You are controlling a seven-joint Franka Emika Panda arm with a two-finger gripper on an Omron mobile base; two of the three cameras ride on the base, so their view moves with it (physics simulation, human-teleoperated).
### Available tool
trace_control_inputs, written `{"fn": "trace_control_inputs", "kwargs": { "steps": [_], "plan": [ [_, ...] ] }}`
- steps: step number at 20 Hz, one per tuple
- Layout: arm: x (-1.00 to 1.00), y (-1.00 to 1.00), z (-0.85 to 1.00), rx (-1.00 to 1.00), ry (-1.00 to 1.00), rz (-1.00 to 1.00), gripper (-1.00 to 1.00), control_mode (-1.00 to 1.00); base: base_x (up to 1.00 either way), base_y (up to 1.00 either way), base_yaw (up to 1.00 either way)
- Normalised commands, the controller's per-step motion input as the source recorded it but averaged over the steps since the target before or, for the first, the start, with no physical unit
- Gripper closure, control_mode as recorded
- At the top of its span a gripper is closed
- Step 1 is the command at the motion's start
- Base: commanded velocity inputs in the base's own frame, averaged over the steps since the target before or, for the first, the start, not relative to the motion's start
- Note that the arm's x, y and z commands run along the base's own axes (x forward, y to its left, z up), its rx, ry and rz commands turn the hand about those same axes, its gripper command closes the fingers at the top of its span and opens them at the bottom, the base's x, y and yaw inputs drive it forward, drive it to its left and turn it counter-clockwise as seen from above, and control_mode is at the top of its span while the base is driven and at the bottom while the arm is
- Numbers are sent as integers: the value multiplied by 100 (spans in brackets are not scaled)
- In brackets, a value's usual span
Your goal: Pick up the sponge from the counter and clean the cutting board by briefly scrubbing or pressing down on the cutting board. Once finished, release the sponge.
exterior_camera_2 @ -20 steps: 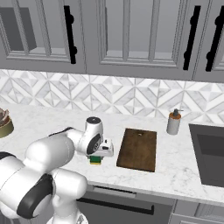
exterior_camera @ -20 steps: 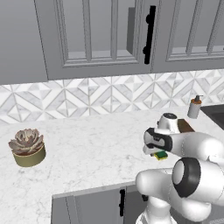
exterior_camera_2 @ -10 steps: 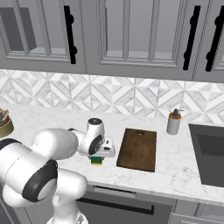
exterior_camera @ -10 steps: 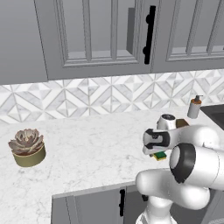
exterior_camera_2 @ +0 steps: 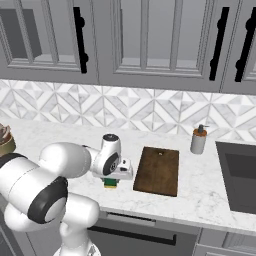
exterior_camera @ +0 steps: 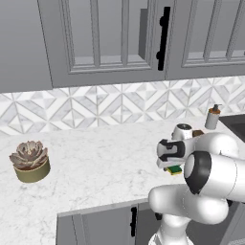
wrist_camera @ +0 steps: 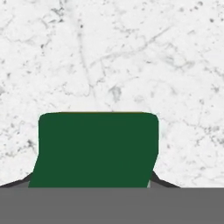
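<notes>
Pincer is clamped on the small green-and-yellow sponge block at the white marble table, beside the dark brown wooden cutting board; a shallow hold could let it slip during lifting.

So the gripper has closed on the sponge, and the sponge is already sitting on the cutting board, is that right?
Not quite. The gripper has closed on the sponge, but the sponge is over the white counter, to the left of the cutting board, not on it. The right base view shows the gap between them.
</notes>
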Motion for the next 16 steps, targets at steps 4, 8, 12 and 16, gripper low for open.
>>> {"fn": "trace_control_inputs", "kwargs": {
  "steps": [4,8,12,16],
  "plan": [
    [0,21,16,0,0,0,-100,-100,0,0,0],
    [0,10,35,0,0,0,-100,-100,0,0,0],
    [0,0,13,0,-3,0,-100,-100,0,0,0],
    [5,2,10,0,-2,0,-100,-100,0,0,0]
  ]
}}
